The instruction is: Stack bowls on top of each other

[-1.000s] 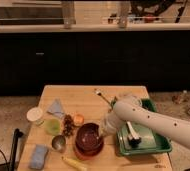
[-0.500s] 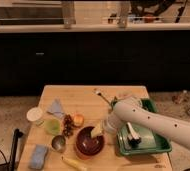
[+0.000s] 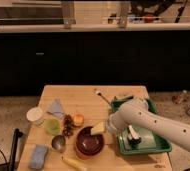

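A glossy dark maroon bowl [image 3: 89,141] sits at the front middle of the wooden table [image 3: 83,97]. An orange-brown rim [image 3: 79,148] shows around its lower left edge, so the orange-brown bowl appears to lie right under it. My white arm [image 3: 143,120] reaches in from the lower right. My gripper [image 3: 104,128] is at the bowl's upper right rim, next to a pale yellow piece [image 3: 97,128]. The arm hides most of the gripper.
A green tray [image 3: 150,145] holding a black-and-white item [image 3: 133,136] lies right of the bowls, under my arm. To the left are a small metal cup [image 3: 58,143], green cup [image 3: 52,126], white tub [image 3: 34,115], blue cloth [image 3: 55,107], orange fruit [image 3: 78,119], blue sponge [image 3: 38,156] and a banana [image 3: 73,163].
My gripper has edged slightly right, away from the bowl's rim, and the pale yellow piece now shows there. The dark bowl has settled lower; the other items have not moved.
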### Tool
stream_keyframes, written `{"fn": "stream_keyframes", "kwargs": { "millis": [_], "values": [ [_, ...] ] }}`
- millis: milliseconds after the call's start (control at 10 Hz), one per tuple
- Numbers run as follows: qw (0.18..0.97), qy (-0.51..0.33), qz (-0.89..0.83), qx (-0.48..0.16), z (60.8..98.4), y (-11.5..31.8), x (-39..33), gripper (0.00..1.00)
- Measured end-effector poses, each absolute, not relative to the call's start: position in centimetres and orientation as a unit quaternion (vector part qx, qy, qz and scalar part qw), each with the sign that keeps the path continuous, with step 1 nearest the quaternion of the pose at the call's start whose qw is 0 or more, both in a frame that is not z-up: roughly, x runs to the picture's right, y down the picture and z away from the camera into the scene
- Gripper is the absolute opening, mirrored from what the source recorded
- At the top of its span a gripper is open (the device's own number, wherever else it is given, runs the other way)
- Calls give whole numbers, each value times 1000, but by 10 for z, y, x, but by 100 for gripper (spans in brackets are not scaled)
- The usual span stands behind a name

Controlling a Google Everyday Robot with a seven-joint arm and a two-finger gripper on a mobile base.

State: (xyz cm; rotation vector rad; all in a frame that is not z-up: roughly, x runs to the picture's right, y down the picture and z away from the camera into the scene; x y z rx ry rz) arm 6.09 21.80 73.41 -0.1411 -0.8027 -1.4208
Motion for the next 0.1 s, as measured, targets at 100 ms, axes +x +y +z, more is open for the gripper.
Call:
{"fn": "stream_keyframes", "kwargs": {
  "millis": [100],
  "values": [
    [690, -348, -632, -55, 731, 212, 61, 80]
  ]
}}
